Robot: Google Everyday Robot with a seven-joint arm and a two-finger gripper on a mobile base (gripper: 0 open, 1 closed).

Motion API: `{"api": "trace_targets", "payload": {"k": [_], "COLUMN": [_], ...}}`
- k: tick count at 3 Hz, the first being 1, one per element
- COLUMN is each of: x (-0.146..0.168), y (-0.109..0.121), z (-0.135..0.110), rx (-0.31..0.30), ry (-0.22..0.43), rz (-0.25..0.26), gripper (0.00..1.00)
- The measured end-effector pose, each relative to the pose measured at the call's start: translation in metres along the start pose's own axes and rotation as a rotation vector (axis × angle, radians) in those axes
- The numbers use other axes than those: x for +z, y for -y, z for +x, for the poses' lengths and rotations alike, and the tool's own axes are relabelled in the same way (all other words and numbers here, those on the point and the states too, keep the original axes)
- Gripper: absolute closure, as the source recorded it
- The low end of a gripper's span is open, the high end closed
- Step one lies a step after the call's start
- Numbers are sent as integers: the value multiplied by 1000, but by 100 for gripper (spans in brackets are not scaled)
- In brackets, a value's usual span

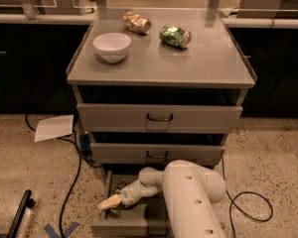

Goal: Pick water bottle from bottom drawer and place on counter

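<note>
Gripper [111, 202] low in open bottom drawer [131, 227], left end; grip state cannot be told.
Water bottle [121, 186] seemingly just behind it; grasp its body squarely, clear the upper drawers [159, 118], then go to surface [159, 63].

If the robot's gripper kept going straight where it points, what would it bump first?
Probably the left wall of the bottom drawer. The gripper sits low inside that open drawer, pointing left, with the wall close ahead. Depth is hard to judge.
</note>
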State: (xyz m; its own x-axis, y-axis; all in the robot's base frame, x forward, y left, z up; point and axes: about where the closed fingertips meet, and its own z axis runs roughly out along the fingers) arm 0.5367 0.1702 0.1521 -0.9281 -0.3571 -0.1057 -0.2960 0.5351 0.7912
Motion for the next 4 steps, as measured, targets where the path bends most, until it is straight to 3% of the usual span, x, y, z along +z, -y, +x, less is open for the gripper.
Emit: {"api": "trace_targets", "payload": {"k": [1,2,4], "x": [0,0,0], "y": [0,0,0], "z": [0,0,0], "rx": [0,0,0], "ry": [0,0,0], "rz": [0,0,0], "gripper": [0,19,66]}}
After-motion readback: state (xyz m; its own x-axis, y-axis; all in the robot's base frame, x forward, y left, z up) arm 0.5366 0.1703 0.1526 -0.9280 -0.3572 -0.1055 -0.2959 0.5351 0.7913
